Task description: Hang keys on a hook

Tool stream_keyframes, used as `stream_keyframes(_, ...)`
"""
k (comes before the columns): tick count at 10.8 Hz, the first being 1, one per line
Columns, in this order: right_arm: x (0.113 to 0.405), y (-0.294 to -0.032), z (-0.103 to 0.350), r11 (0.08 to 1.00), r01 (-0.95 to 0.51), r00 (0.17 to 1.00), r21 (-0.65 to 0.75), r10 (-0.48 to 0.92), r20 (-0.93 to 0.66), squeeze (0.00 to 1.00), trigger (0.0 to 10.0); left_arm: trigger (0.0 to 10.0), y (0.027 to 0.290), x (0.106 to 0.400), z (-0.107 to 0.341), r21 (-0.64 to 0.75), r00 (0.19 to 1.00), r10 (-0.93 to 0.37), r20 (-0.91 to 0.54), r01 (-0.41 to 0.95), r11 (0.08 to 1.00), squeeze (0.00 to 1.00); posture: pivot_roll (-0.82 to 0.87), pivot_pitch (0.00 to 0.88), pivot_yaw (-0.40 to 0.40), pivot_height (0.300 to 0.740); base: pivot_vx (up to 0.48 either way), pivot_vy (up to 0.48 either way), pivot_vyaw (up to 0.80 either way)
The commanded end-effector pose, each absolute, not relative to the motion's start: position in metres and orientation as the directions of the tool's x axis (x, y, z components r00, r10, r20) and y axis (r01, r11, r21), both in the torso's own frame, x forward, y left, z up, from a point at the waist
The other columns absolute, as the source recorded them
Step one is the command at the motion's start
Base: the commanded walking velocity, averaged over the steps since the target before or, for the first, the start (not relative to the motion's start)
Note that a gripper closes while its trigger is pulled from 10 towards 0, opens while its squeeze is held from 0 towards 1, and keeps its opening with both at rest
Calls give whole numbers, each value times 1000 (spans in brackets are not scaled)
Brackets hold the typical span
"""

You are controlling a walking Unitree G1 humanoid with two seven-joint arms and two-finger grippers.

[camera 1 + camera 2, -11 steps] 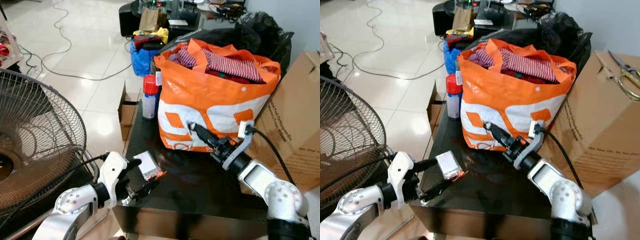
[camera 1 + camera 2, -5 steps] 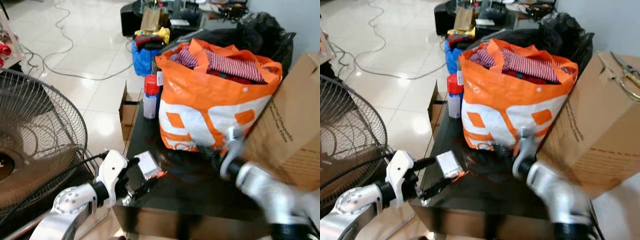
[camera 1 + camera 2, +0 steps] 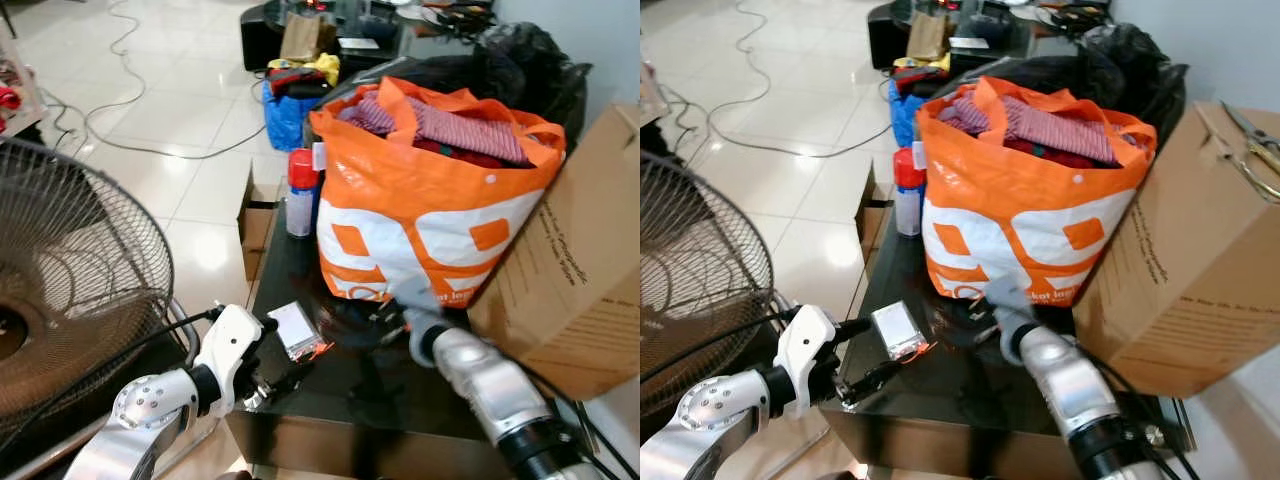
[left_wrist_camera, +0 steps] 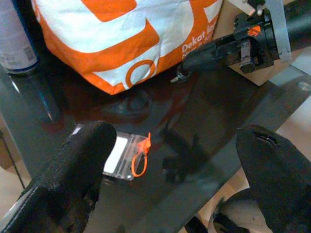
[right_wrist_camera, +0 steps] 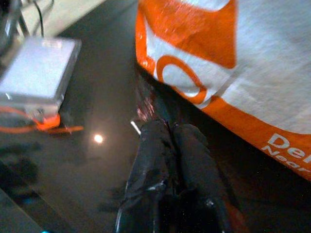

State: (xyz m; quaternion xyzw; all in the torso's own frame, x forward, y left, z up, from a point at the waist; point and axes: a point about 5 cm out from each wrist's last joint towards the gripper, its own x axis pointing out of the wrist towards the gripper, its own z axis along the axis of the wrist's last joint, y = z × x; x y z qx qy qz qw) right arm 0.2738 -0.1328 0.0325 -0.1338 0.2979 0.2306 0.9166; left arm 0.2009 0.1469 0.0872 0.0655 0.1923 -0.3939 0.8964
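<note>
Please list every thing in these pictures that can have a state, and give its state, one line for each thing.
left gripper: open, fingers spread, above the table's front edge.
right gripper: shut, tips above the table beside the bag.
key tag: lying flat on the table, orange loop at its end, not held.
orange bag: standing upright, open, stuffed with clothes.
spray can: upright, red cap on.
cardboard box: closed, scissors on top.
fan: tilted back.

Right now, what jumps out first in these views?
The big orange bag, stuffed with striped clothes, dominates the dark glass table. The right gripper, fingers together, hangs above the glass just before the bag's base. The left gripper, open, frames a small white tag with an orange loop near the table's left edge.
</note>
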Motion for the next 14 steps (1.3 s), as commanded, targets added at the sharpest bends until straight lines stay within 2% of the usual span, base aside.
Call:
stream_keyframes(1, 277, -137, 34, 851, -505, 725, -145, 327, -606, 0, 3569, 10000, 148, 200, 85, -25, 619, -672, -406, 728, 685, 1000, 34, 0, -71, 740, 0, 0, 0)
stream_keyframes(2, 276, -141, 32, 839, -515, 724, -177, 315, -614, 0, 10000, 10000, 148, 199, 84, -26, 620, -670, -408, 725, 688, 1000, 29, 0, -72, 740, 0, 0, 0)
stream_keyframes(3, 276, -146, 31, 840, -508, 729, -192, 301, -615, 0, 10000, 10000, 149, 198, 81, -28, 620, -668, -411, 724, 690, 1000, 24, 0, -70, 740, 0, 0, 0)
stream_keyframes(4, 275, -151, 31, 839, -509, 727, -193, 300, -617, 306, 10000, 10000, 150, 198, 77, -31, 618, -668, -415, 724, 689, 1000, 18, 0, -65, 740, 0, 0, 0)
stream_keyframes(5, 273, -153, 30, 837, -512, 723, -192, 300, -622, 996, 10000, 10000, 151, 199, 76, -32, 615, -669, -417, 725, 688, 1000, 15, 0, -63, 740, 0, 0, 0)
stream_keyframes(6, 270, -154, 29, 834, -524, 708, -173, 314, -633, 1000, 10000, 10000, 151, 199, 74, -33, 613, -670, -419, 727, 686, 1000, 13, 0, -60, 740, 0, 0, 0)
stream_keyframes(10, 264, -151, 23, 820, -553, 676, -144, 341, -653, 1000, 10000, 10000, 152, 200, 69, -32, 609, -673, -420, 731, 682, 1000, 12, 3, -59, 740, 0, 0, 0)
stream_keyframes(12, 272, -138, 12, 830, -536, 675, -156, 311, -669, 1000, 10000, 10000, 151, 201, 69, -31, 605, -677, -419, 736, 676, 1000, 16, 18, -60, 740, 0, 0, 0)
stream_keyframes(13, 274, -135, 10, 835, -531, 673, -146, 310, -672, 792, 10000, 10000, 151, 202, 69, -29, 602, -680, -418, 739, 673, 1000, 21, 26, -63, 740, 0, 0, 0)
stream_keyframes(14, 276, -128, 5, 830, -537, 663, -149, 307, -683, 0, 10000, 10000, 150, 203, 71, -25, 594, -688, -417, 749, 662, 1000, 25, 34, -66, 740, 0, 0, 0)
